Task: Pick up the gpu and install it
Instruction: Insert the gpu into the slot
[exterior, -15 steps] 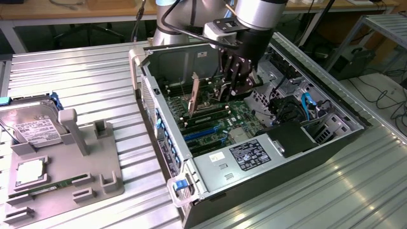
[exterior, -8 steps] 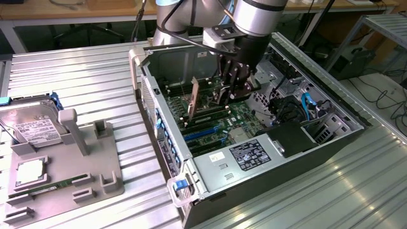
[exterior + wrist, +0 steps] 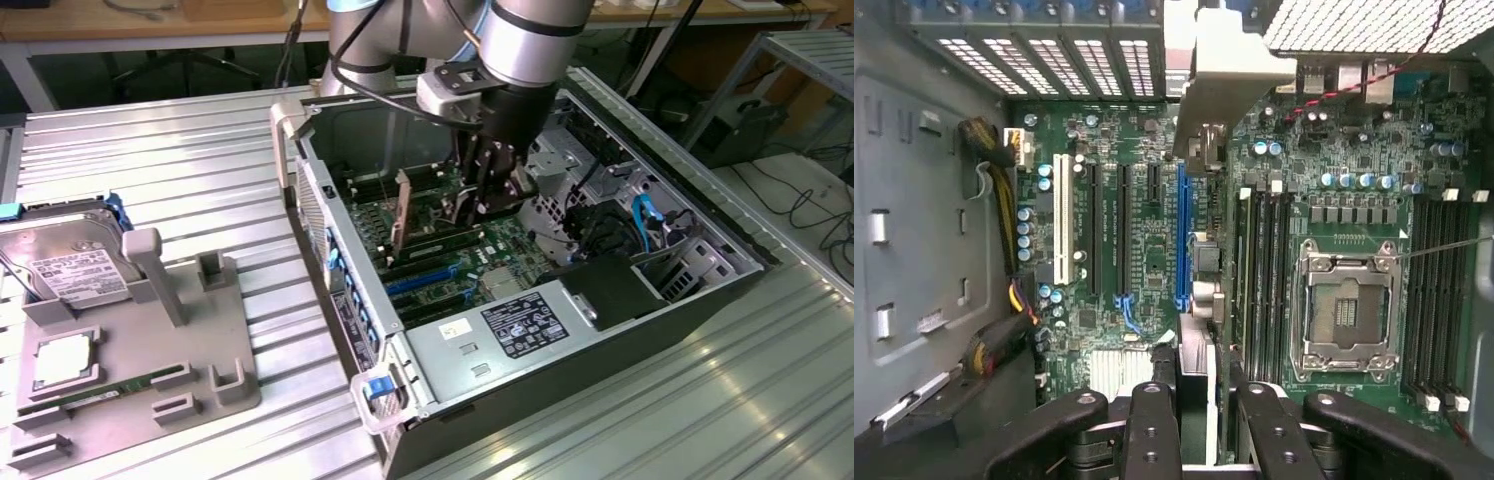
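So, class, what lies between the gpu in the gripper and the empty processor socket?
In the wrist view, a bank of long black memory slots lies between the gpu and the processor socket.

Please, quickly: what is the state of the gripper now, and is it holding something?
Gripper: closed on the gpu, holding it edge-on above the motherboard inside the computer case.

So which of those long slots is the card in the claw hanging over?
The blue slot. The gpu held in the gripper hangs beside it; the black slots and the white slot lie farther off.
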Controlling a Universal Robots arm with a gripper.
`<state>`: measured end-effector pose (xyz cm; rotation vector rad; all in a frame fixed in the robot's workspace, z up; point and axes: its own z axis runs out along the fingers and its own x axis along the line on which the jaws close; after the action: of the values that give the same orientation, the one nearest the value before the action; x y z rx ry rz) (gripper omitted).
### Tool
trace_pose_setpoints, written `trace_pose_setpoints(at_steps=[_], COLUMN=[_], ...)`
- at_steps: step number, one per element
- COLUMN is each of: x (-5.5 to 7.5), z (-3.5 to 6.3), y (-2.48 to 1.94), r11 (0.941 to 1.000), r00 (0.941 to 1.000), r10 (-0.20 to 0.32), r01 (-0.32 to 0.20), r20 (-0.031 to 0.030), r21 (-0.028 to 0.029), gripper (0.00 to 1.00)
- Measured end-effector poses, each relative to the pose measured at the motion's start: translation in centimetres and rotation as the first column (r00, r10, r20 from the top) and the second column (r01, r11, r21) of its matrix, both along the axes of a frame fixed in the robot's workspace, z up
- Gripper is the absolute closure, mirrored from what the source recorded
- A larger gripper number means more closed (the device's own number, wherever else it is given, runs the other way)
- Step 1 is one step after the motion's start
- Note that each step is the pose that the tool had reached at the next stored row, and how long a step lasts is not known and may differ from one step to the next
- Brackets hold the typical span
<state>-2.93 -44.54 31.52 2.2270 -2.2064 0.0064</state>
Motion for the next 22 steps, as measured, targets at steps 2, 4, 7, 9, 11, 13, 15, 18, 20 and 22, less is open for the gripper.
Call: trace_pose_setpoints(at_steps=[2, 4, 7, 9, 11, 13, 15, 18, 20, 22], x=[-0.2, -0.8, -1.5, -1.6, -1.7, -1.9, -2.3, -2.7, -2.8, -3.1], z=[-0.35, -0.73, -1.27, -1.63, -1.89, -2.23, -2.55, -3.06, -3.41, -3.85], y=[0.0, 0.0, 0.01, 0.0, -0.07, -0.09, -0.09, -0.09, -0.09, -0.1], r11=[1.0, 1.0, 1.0, 0.9999, 0.9999, 0.9997, 0.9996, 0.9996, 0.9996, 0.9996], r00=[1.0, 1.0, 1.0, 0.9999, 0.9999, 0.9997, 0.9996, 0.9996, 0.9996, 0.9996], r10=[-0.001, 0.0, 0.005, 0.01, 0.017, 0.024, 0.028, 0.029, 0.029, 0.029], r01=[0.001, 0.0, -0.005, -0.01, -0.017, -0.024, -0.028, -0.029, -0.029, -0.029], r20=[0.0, 0.0, 0.0, 0.0, 0.0, 0.0, 0.0002, 0.0002, 0.0002, 0.0002], r21=[0.0001, 0.0, 0.0, 0.0001, 0.0, 0.0001, 0.0002, 0.0001, 0.0001, 0.0001], gripper=[0.72, 0.72, 0.72, 0.72, 0.72, 0.72, 0.72, 0.72, 0.72, 0.72])
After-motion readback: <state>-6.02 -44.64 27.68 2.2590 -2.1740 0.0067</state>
